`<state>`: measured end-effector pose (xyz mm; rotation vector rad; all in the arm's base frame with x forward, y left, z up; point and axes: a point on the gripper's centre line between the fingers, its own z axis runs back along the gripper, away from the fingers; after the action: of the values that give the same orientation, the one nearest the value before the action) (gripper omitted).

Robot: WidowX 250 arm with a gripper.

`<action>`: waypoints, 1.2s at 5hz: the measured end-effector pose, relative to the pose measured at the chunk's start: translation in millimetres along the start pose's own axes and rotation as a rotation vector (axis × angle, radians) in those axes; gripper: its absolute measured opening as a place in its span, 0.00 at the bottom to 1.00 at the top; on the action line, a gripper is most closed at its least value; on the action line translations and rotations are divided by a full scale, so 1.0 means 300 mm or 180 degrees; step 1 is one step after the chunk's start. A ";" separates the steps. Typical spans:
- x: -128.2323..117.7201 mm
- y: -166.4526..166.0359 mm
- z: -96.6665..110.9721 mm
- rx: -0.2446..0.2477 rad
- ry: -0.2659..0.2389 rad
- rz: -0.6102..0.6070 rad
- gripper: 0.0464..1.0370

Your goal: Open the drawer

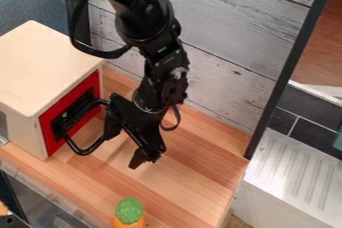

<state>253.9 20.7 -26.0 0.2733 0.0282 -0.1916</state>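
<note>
Wooden counter with a white box on it, and the gripper's spread pretty wide, right by the red drawer's black handle.

Open wood here on the counter, running from the gripper across to the dark post, which blocks that side! Plank wall stands behind, the looped handle juts out close by, and the green-and-orange toy sits at the front
</note>
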 end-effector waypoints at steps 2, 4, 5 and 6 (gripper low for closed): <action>0.006 0.008 -0.022 0.0078 0.0014 -0.0027 0.96; 0.002 0.036 0.081 0.0098 -0.0203 0.0018 0.96; -0.014 0.053 0.079 0.0165 -0.0175 0.0048 0.96; -0.038 0.090 0.000 0.0188 0.0005 0.0116 0.96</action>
<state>247.8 48.4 -18.3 0.3325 0.0190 -0.1562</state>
